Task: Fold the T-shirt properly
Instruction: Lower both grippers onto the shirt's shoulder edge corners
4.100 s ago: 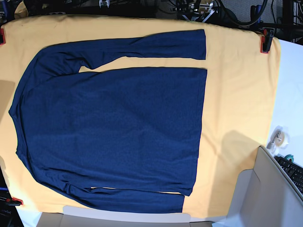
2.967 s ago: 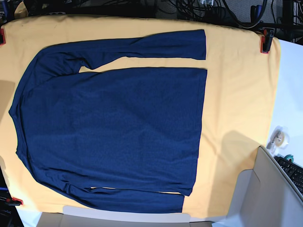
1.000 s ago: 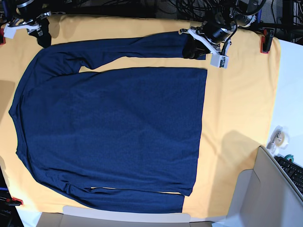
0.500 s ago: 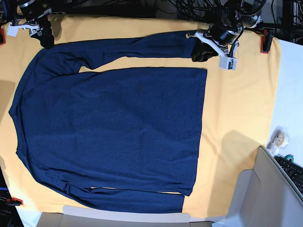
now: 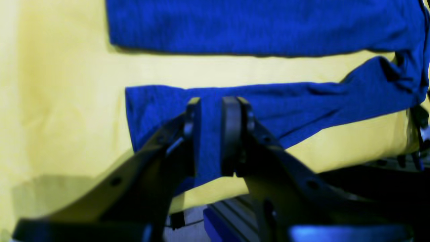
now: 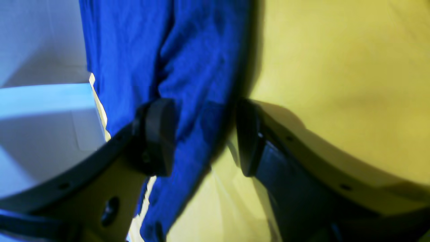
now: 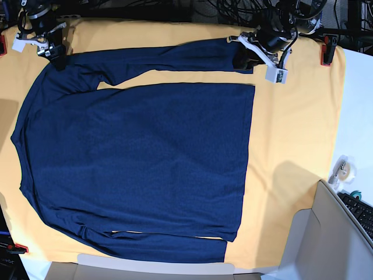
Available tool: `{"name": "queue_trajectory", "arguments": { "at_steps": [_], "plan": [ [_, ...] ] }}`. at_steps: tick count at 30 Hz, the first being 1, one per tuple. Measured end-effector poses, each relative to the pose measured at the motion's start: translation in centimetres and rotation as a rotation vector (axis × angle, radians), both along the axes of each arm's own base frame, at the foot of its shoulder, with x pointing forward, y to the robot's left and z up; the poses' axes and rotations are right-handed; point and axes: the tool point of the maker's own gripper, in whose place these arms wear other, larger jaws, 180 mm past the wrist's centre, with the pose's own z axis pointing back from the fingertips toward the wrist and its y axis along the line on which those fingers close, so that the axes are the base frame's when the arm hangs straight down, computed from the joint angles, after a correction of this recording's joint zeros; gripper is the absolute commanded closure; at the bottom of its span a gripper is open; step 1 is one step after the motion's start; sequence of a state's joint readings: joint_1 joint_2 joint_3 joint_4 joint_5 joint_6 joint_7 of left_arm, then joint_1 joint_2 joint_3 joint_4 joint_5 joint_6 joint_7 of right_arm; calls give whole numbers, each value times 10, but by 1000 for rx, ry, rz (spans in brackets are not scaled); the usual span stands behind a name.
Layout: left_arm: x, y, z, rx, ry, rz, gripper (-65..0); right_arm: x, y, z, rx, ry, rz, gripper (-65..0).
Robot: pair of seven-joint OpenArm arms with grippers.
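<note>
Both grippers have been brought over the upper sleeve of the T-shirt [image 7: 140, 157], spread flat mid-frame. The left gripper [image 5: 211, 134] is narrowed above the cuff at upper right; the right gripper [image 6: 201, 134], opened, hovers above the shoulder at upper left

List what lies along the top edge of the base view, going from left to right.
right gripper over the shirt's shoulder → upper sleeve of the T-shirt → left gripper at the sleeve's cuff → bare yellow-orange cloth → red clamp
</note>
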State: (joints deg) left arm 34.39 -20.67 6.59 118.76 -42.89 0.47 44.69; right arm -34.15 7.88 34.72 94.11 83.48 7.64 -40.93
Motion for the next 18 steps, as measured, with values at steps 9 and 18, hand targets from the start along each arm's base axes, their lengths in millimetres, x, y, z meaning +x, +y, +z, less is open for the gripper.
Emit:
{"name": "queue_trajectory", "arguments": {
  "at_steps": [9,18],
  "plan": [
    [0,0,0,0,1,0,-110,15,-4,-1,28,12,-47,-289],
    [8,36,20,-175,29,178,-154,13,-2,-6,36,35,-44,0]
  ]
}}
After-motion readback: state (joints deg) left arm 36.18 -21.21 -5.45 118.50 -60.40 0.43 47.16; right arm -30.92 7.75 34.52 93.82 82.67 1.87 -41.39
